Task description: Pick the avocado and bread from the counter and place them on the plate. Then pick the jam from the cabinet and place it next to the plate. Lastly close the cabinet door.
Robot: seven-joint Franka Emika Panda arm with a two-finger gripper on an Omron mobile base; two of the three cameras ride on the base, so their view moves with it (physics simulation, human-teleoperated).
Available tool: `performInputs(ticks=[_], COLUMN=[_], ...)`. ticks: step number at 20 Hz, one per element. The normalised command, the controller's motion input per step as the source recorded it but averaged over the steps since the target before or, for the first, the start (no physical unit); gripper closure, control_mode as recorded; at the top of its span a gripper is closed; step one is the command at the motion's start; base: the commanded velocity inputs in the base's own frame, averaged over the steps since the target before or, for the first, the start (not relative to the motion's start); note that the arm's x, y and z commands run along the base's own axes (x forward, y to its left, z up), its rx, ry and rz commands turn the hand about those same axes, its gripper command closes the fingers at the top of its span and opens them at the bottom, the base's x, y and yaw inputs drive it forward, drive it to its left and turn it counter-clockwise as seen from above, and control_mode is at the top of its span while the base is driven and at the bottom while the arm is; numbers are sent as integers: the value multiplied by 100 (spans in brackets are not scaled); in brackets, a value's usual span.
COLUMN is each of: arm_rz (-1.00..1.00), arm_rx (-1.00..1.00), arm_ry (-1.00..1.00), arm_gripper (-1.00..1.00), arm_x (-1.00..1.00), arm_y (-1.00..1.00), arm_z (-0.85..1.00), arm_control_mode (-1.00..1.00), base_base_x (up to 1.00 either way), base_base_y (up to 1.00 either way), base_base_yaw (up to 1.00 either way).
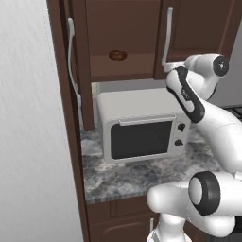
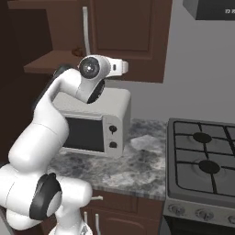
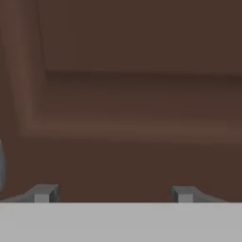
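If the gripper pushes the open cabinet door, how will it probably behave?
The cabinet door looks like a stiff wooden panel, so it would probably swing, not bend. Its thin bar handle may be slippery. It seems heavy for its size.

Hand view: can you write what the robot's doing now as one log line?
gripper: jaws apart, nothing between | facing: dark brown panelled wooden cabinet door | silver bar handle: near wrist

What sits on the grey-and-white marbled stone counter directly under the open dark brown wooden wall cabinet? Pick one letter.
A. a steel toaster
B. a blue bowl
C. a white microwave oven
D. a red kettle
C: a white microwave oven with a dark window and two knobs stands on the marbled counter, just below the open cabinet.
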Motion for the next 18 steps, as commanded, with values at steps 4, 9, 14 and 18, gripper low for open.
performInputs(ticks=[4, 9, 14, 18], arm_rz=[-13, -13, -9, 0], arm_rx=[0, -1, 0, 0], arm_ry=[14, 4, 0, -2], arm_gripper=[-100, -100, -100, -100], arm_x=[66, 37, -25, -90], arm_y=[0, 0, 0, 0], arm_z=[3, 0, 1, 11], arm_control_mode=[-100, -100, -100, -100], base_base_x=[0, 0, 0, 0], base_base_y=[0, 0, 0, 0], base_base_yaw=[0, 0, 0, 0])
